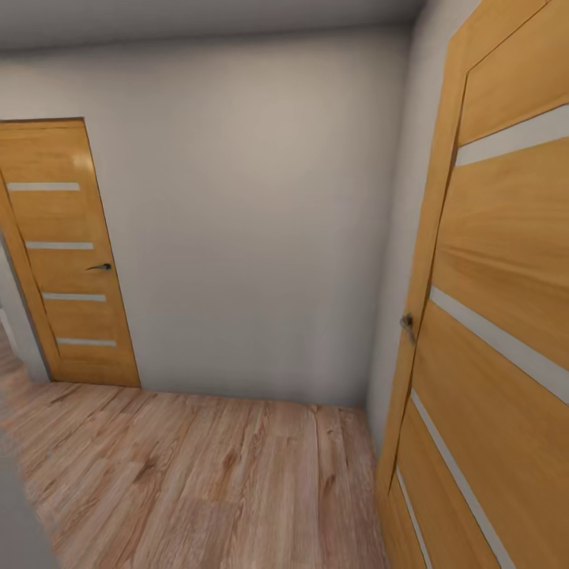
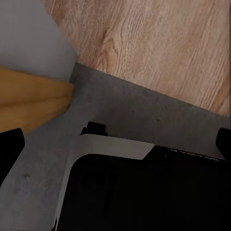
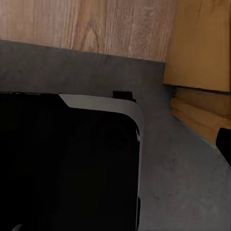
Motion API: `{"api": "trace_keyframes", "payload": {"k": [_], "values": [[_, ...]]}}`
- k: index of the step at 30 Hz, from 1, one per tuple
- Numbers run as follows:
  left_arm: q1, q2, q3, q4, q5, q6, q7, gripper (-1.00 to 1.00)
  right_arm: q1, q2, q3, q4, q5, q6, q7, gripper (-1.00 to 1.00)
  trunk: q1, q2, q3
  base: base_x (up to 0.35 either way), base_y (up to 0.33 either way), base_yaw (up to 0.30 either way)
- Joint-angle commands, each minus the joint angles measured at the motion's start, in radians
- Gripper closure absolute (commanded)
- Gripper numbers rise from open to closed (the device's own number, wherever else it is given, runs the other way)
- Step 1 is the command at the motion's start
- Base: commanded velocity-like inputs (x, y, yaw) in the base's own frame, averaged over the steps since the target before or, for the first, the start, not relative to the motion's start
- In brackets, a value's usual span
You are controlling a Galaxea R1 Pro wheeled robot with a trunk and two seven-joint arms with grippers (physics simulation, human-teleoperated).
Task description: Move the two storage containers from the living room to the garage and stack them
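The head view looks into a hallway corner: a plain white-grey wall [image 1: 253, 221] ahead, light wood plank flooring [image 1: 197, 482] below, and two orange doors with pale horizontal stripes. The far door [image 1: 67, 253] stands at the left end of the wall, shut, with a small dark handle [image 1: 100, 267] on its right edge. The near door [image 1: 494, 316] fills the right side at a steep angle, close to the camera, with a metal handle [image 1: 407, 322] on its left edge.

The left wrist view looks down on the robot's black base with its pale rim [image 2: 113, 144], which rests on dark grey concrete floor [image 2: 144, 108] — the threshold where the concrete meets the wood planks [image 2: 163, 43] runs just beyond it. An orange door edge [image 2: 33, 98] and a patch of white wall [image 2: 31, 33] sit beside that line. Dark finger tips of the left gripper [image 2: 118, 149] show at the frame's two sides, set wide apart with nothing between them — the jaws are open and hold nothing.

The right wrist view shows the same black base [image 3: 67, 163], grey concrete [image 3: 183, 168], wood planks [image 3: 86, 24] and an orange door frame [image 3: 199, 53]. One dark finger [image 3: 224, 142] of the right gripper shows at the edge; I cannot tell how its jaws stand.

No storage container appears in these pictures.
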Motion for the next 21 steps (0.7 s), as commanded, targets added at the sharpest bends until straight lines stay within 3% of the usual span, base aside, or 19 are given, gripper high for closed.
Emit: {"api": "trace_keyframes", "payload": {"k": [1, 11, 21], "values": [[-0.001, 0.0, -0.007, 0.001, 0.01, -0.003, -0.003, -1.0, -0.001, 0.0, 0.008, 0.003, -0.008, -0.006, 0.004, -1.0, 0.001, -0.001, -0.001, 0.321, 0.0, 0.0], [-0.001, 0.0, -0.007, 0.001, 0.01, -0.004, -0.003, -1.0, -0.001, -0.001, 0.008, 0.003, -0.008, -0.006, 0.004, -1.0, 0.001, -0.001, -0.001, 0.307, 0.0, 0.0], [-0.001, -0.001, -0.007, 0.001, 0.01, -0.005, -0.003, -1.0, -0.001, -0.001, 0.008, 0.003, -0.007, -0.007, 0.004, -1.0, 0.001, -0.001, -0.001, 0.054, 0.0, 0.0]]}}
